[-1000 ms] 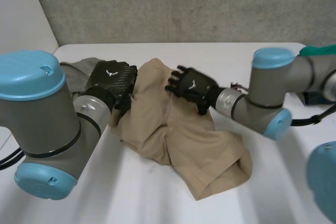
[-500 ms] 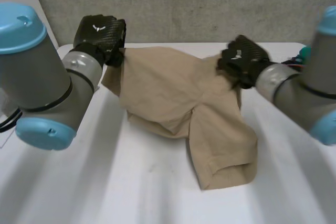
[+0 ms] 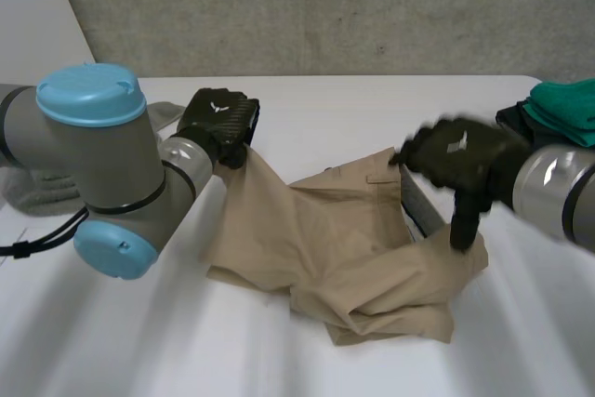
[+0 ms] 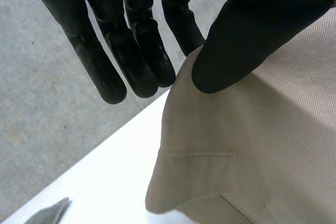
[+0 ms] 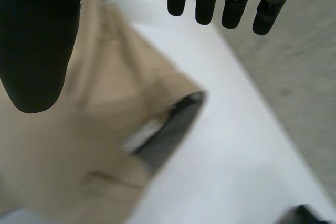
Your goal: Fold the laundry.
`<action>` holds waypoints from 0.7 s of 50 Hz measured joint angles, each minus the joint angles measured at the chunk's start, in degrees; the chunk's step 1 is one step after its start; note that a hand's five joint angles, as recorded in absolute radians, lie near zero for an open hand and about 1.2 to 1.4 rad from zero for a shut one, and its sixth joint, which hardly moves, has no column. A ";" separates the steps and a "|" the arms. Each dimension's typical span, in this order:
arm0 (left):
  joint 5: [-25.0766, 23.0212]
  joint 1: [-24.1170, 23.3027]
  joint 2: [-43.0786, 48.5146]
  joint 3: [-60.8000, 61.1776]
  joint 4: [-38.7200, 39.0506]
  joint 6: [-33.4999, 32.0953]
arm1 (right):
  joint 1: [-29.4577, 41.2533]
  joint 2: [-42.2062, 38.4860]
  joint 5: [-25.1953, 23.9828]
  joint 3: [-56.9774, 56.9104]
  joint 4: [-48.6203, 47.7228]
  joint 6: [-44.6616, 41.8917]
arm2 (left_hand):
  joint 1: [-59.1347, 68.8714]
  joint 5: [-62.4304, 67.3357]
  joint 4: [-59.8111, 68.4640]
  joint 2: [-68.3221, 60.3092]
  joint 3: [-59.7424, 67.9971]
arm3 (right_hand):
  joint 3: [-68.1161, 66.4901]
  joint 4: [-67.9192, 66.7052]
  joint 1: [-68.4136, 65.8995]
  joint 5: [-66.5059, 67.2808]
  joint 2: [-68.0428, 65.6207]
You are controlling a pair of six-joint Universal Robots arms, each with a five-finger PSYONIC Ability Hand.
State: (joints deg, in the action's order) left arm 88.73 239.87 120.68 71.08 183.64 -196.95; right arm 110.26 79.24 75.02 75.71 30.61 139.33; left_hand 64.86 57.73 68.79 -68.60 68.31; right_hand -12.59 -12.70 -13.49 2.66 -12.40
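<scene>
Now | left robot hand (image 4: 247, 30) pinches garment (image 3: 325, 239) | right robot hand (image 5: 37, 40) released | head: green stack (image 3: 565, 111)

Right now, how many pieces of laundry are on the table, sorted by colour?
Tan cloth: 1
Grey cloth: 1
Green cloth: 1
Dark thing under the green cloth, maybe cloth too: 1
Total: 4
</scene>
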 measured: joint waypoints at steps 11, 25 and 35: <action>0.09 0.06 -7.86 6.47 -0.96 -0.04 | -0.38 -8.57 2.23 -14.45 -1.13 -0.05 | 0.00 0.00 0.00 -0.04 0.00 | 0.00 0.08 0.00 0.01 0.00; 0.21 -0.57 -10.43 10.06 -2.07 -1.03 | 6.54 -32.34 4.23 -25.22 -11.61 16.79 | 0.00 0.00 0.00 -0.05 0.00 | -7.31 -7.16 -5.95 7.94 -6.73; 0.05 -0.35 -8.89 8.59 -0.77 -4.85 | 9.45 -39.97 7.99 -24.04 -22.41 18.49 | 0.00 0.00 0.00 -0.05 0.00 | -43.62 -43.51 -42.72 43.63 -44.36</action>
State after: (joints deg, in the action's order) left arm 88.79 239.52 111.79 79.66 182.87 -201.80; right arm 119.70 39.26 83.01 51.67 8.20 157.81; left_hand 64.86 57.73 68.79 -68.65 68.31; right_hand -56.21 -56.21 -56.21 46.29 -56.76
